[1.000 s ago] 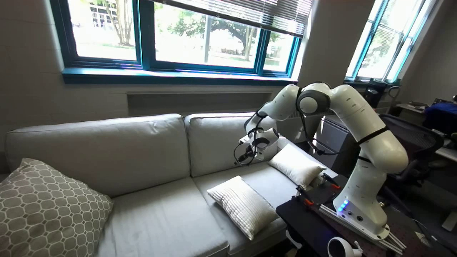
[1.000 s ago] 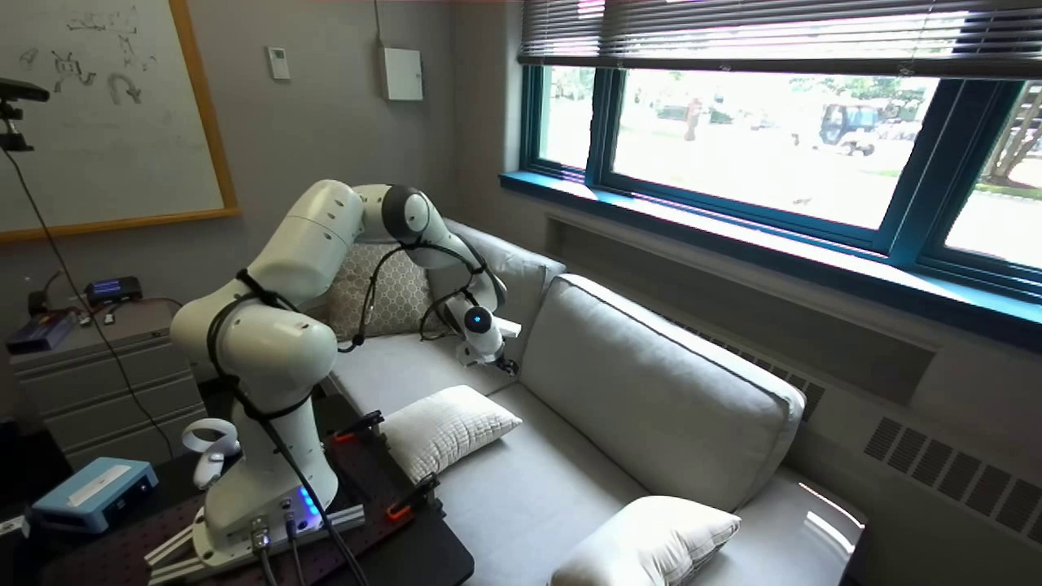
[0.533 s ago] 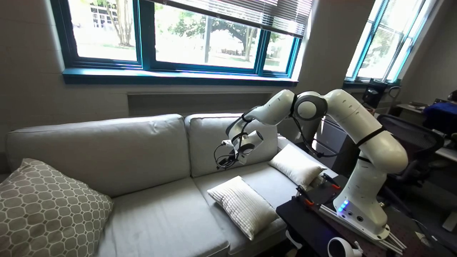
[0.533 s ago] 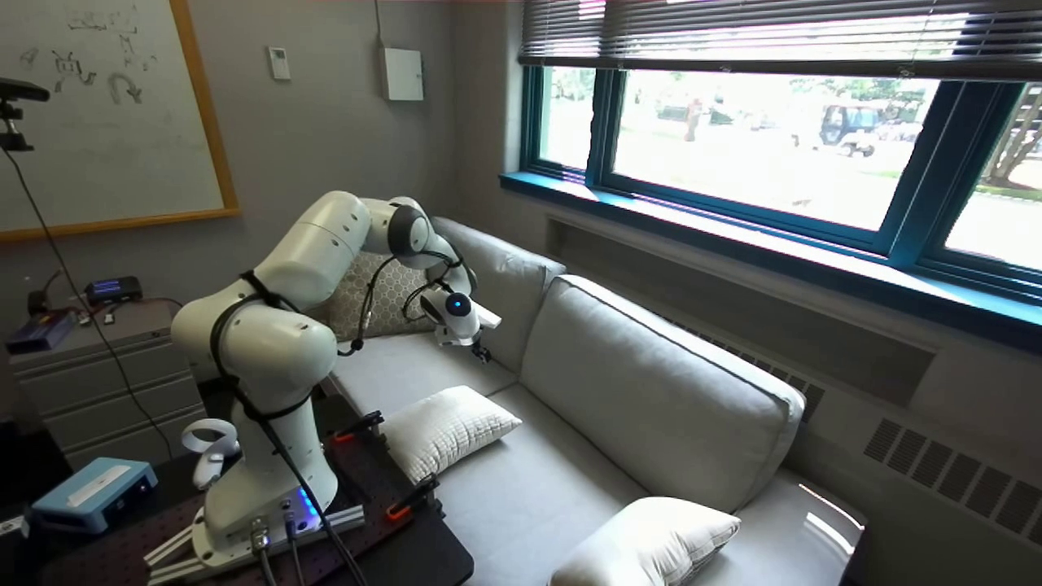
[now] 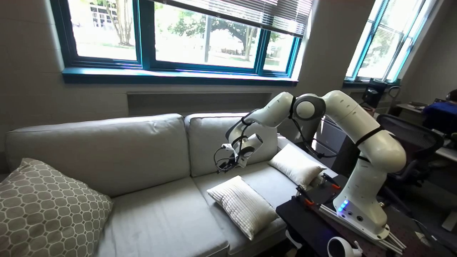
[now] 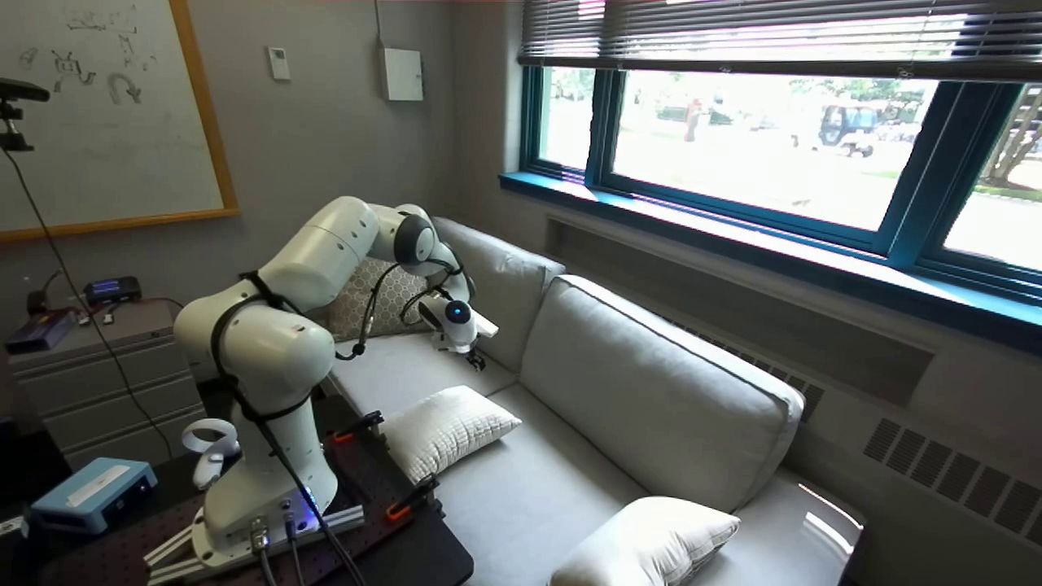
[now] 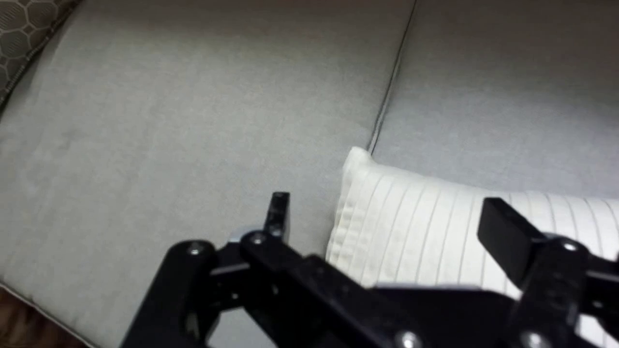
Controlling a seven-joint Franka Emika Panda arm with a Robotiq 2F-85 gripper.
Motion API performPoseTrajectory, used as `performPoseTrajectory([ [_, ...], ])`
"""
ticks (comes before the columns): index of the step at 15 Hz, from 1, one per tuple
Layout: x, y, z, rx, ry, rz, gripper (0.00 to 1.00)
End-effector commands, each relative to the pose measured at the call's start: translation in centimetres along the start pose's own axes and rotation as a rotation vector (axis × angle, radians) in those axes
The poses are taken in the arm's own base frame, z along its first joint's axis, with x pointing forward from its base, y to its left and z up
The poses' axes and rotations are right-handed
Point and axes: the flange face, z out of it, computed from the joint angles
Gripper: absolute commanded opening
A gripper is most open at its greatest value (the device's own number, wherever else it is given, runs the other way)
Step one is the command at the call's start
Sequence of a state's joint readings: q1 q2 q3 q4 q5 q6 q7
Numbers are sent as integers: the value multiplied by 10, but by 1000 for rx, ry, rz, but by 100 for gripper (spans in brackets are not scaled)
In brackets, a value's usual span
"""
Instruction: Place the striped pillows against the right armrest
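My jaws stood wide apart, gripping nothing. In the last second my arm (image 5: 375, 139) swung sideways and sank, and was still moving. I read that as lining up, grasp not yet begun. Just below, the striped pillow (image 7: 420, 227): wrist view put one jaw over bare seat cushion (image 7: 193, 121), the other over the pillow, its end edge running between. Both exterior views showed me above it, apart. It lay unmoved, askew on the sofa (image 5: 153, 214), one corner by the seat seam (image 7: 387, 99). Next I probably needed to drop onto that edge and pinch; being soft, it might slip or fold. Further off, a second white pillow (image 5: 294, 165) sat by the armrest (image 6: 790, 521), touch and stripes unclear, so likely only one was left to bring. A lattice-patterned pillow (image 5: 53, 210) at the sofa's opposite end, likely not part of this.
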State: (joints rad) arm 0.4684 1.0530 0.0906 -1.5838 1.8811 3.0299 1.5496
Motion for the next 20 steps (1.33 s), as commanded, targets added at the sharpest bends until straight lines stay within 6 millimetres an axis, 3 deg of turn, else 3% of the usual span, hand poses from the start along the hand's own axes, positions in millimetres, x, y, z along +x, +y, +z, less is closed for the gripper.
performPoseTrajectory([
  [1,27,31,36,10,78,23,100],
  [5,95,34,60,121,206,50,100],
  [7,126,27,68,171,278,47,100],
  [9,135,17,72,216,339,34,100],
  [11,122,13,76,250,398,4,100],
  [14,79,19,84,342,493,-57,100],
  [15,72,-5,67,335,500,-83,100],
  [16,57,-7,65,348,521,-106,100],
  [18,38,-32,48,392,547,-104,100],
  [19,32,-49,41,417,558,-93,75],
  [20,34,-63,22,433,575,-67,74],
])
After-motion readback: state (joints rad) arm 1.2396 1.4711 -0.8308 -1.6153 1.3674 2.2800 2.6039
